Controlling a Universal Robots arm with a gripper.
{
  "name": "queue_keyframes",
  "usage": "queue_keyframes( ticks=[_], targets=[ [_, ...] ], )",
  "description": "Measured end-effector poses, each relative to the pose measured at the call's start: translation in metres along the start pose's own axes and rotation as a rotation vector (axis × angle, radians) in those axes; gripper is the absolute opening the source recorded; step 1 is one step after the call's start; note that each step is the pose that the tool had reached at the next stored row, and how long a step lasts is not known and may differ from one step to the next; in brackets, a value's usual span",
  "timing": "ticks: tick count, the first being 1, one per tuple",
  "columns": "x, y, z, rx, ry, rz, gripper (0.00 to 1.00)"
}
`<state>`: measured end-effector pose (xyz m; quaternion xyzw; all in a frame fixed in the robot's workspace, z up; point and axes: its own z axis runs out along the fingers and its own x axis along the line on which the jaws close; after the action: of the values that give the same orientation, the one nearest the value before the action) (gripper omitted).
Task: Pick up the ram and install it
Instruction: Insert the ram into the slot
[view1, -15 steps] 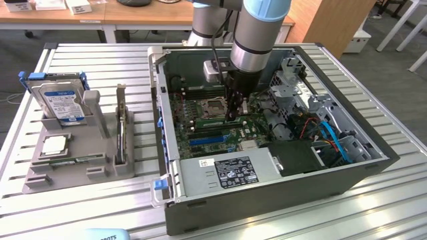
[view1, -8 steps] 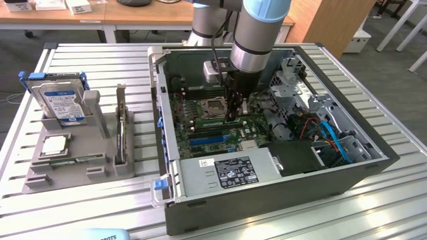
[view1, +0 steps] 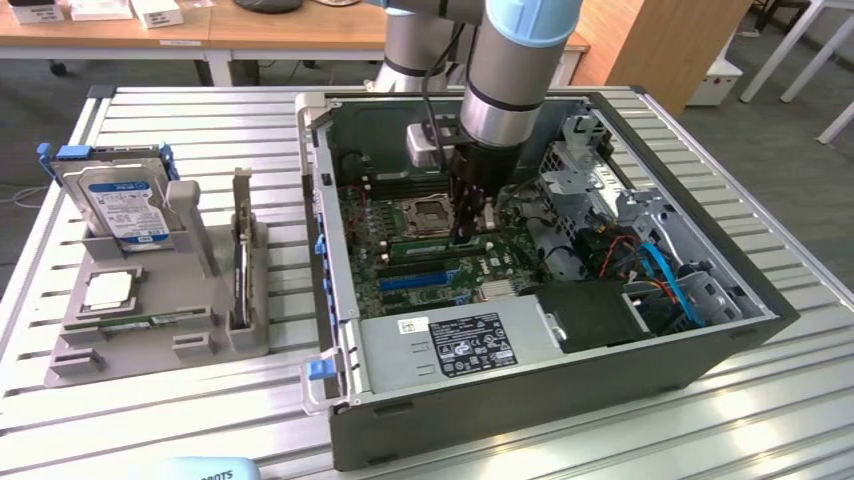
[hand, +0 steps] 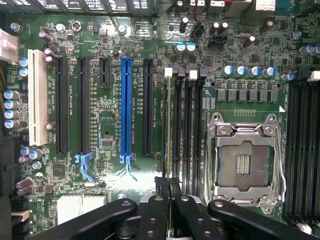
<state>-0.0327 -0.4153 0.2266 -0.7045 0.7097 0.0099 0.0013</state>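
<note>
My gripper (view1: 467, 232) reaches down into the open computer case (view1: 534, 420), just beside the empty processor socket (view1: 420, 213). It is shut on the ram (view1: 424, 244), a thin green stick held on edge along the memory slots. In the wrist view the ram (hand: 165, 130) shows edge-on as a narrow pale line running away from my gripper (hand: 167, 182). It lies along the outermost memory slot (hand: 176, 130), on the side away from the socket (hand: 245, 160). I cannot tell whether it is seated in the slot.
A grey holder (view1: 200, 330) on the slatted table at the exterior view's left carries a hard drive (view1: 120, 205), a square silver chip (view1: 107, 290) and an upright card (view1: 240, 260). Cables (view1: 667, 275), a drive cage and the power supply (view1: 454, 345) crowd the case.
</note>
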Motion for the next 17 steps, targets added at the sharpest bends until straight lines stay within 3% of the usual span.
queue_keyframes(
  ticks=[11,15,17],
  targets=[
    [0.0,0.0,0.001,0.0,0.0001,0.0,0.13],
    [0.0,0.0,0.001,0.0,0.0001,0.0,0.31],
    [0.0,0.0,0.001,0.0,0.0001,0.0,0.31]
  ],
)
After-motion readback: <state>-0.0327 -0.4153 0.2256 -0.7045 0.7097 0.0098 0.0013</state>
